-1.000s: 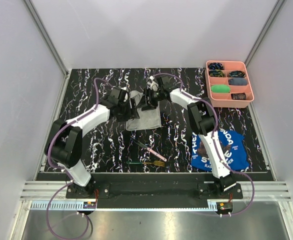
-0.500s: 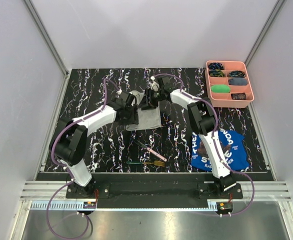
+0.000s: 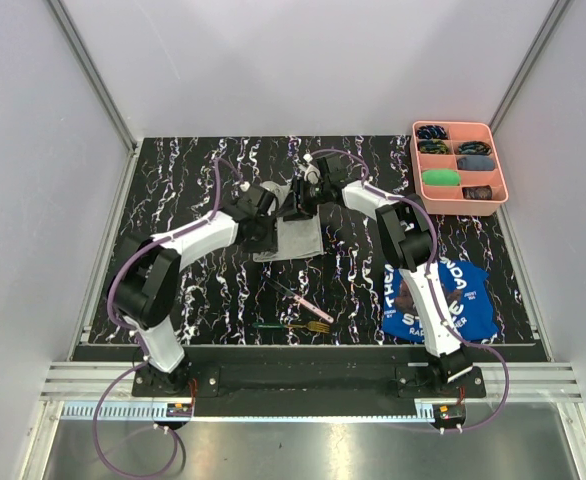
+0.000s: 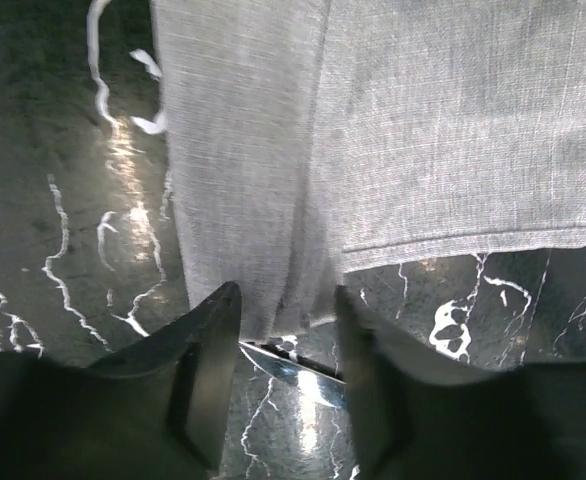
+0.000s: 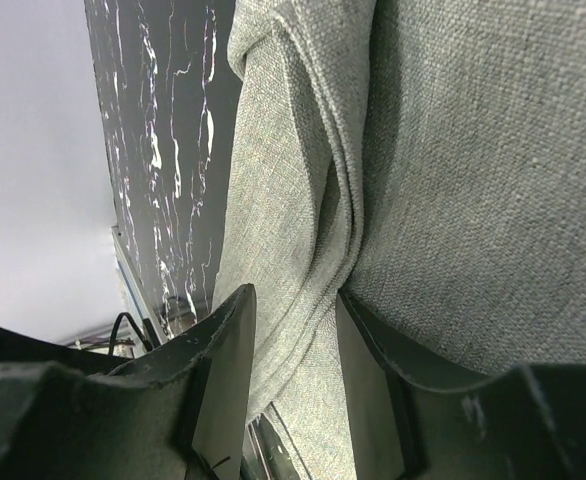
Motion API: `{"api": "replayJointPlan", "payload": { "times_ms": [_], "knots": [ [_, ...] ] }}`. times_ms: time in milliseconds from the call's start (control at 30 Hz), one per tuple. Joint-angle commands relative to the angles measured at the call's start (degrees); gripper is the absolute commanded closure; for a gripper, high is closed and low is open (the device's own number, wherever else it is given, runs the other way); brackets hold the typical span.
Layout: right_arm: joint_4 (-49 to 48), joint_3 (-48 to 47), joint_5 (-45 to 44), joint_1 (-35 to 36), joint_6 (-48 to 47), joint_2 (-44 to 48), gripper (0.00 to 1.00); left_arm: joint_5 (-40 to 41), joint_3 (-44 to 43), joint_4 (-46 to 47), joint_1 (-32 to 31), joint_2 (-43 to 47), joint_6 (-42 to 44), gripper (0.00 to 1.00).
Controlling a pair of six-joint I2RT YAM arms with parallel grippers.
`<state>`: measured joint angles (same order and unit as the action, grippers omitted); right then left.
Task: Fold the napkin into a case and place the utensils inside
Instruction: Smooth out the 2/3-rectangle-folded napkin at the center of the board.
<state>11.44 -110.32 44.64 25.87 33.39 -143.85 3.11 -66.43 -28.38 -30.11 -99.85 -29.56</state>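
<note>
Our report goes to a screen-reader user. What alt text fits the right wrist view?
The right gripper straddles a bunched fold of the light grey napkin, which fills most of the frame. A strip of black, white-veined table shows at left.

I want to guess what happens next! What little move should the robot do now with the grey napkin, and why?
Probably squeeze the left pincer shut. Its fingers straddle the bunched edge of the napkin, while the right pincer is still part open around a fold, so both could grip, then lift and fold.
</note>
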Motion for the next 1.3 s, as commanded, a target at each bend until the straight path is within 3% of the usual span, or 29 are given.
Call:
{"api": "replayJointPlan", "payload": {
  "times_ms": [0, 200, 533, 767, 1067, 1267],
  "knots": [
    [-0.1, 1.1, -1.1, 0.0, 0.0, 2.8, 0.53, 0.6, -2.6, 1.3, -2.6, -0.7, 0.4, 0.46],
    [-0.4, 2.2, -1.0, 0.0, -0.1, 3.4, 0.53, 5.4, -3.0, 0.3, -4.9, -0.9, 1.4, 0.37],
    [-2.0, 3.1, -0.3, -0.1, 0.9, 3.8, 0.53, 27.8, -6.7, -5.4, -13.8, -4.1, 7.5, 0.38],
    [-2.1, 4.1, -0.2, -0.1, 0.8, 4.1, 0.54, 33.2, -8.6, -6.9, -16.6, -7.3, 8.4, 0.37],
    [-2.5, 4.7, -0.1, -0.1, 0.7, 4.3, 0.53, 35.8, -11.2, -7.8, -16.7, -10.6, 8.5, 0.44],
    [-2.5, 5.0, -0.3, -0.1, 0.9, 4.7, 0.53, 35.1, -12.1, -7.8, -16.6, -11.7, 8.6, 0.59]
  ]
}}
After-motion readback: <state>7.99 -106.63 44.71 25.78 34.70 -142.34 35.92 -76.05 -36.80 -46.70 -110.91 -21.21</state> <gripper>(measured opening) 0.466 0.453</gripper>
